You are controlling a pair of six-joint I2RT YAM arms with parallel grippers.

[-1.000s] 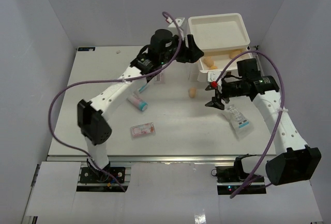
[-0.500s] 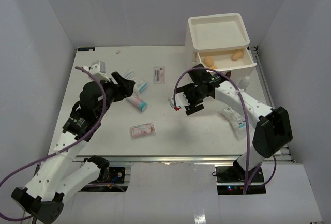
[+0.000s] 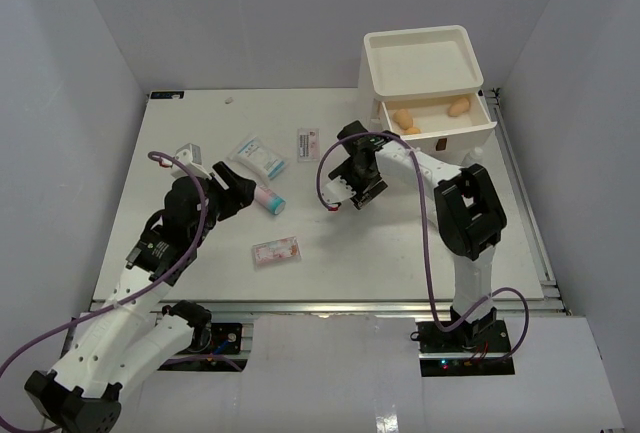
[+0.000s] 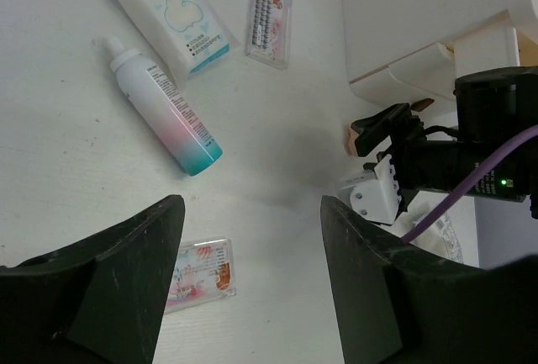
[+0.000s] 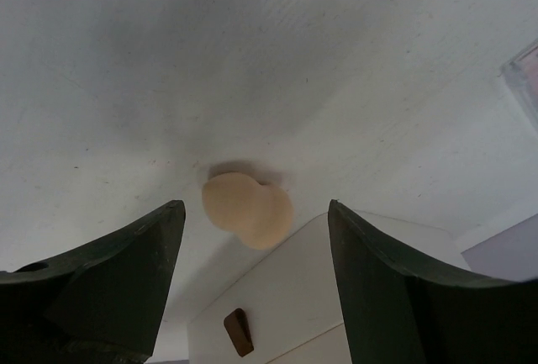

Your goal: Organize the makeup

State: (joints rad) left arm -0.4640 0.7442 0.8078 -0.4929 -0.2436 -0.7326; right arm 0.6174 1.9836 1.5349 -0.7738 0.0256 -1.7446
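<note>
While my right gripper (image 3: 348, 193) hangs wide open and empty over the tan sponge (image 5: 248, 221) at wrist-frame centre, beside the drawer box (image 5: 282, 292), I judge the grasp is next: descend, close softly.

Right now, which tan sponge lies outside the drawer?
The sponge on the table just ahead of the right fingers; the other three sit in the open drawer.

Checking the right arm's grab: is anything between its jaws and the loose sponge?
Nothing visible. The right gripper is open, with only bare table before the tan sponge; the white drawer box lies beyond it.
</note>
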